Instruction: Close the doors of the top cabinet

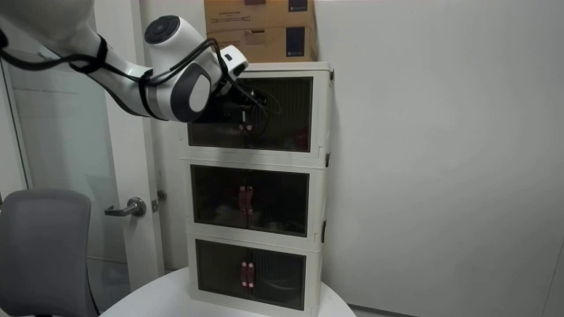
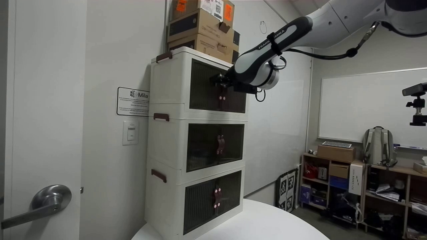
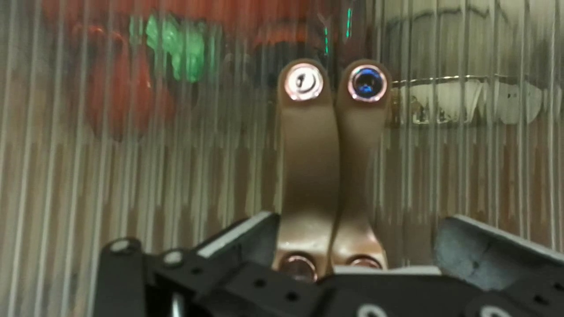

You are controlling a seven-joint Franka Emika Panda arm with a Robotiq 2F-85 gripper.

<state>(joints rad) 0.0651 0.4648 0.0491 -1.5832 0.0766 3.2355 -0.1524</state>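
Observation:
The top cabinet (image 1: 324,110) is the uppermost white tier, and it also shows in an exterior view (image 2: 166,80). Its smoky doors (image 1: 288,110) (image 2: 204,88) look flat in the frame. In the wrist view, the ribbed door panels (image 3: 154,176) carry two brown handles (image 3: 310,149) standing upright side by side, almost touching. My gripper (image 3: 357,218) is open, its fingers apart on either side of the handles' lower ends. The left finger is close beside the left handle; a gap shows at the right. In an exterior view the gripper (image 2: 218,80) is at the doors' middle; the arm hides part of them.
Cardboard boxes (image 1: 260,44) stand on top of the unit. Two alike tiers, a middle cabinet (image 1: 251,200) and a bottom cabinet (image 1: 251,273), are below, with doors shut. The unit stands on a white round table (image 2: 267,223). A grey chair (image 1: 44,251) and a room door (image 1: 128,167) are nearby.

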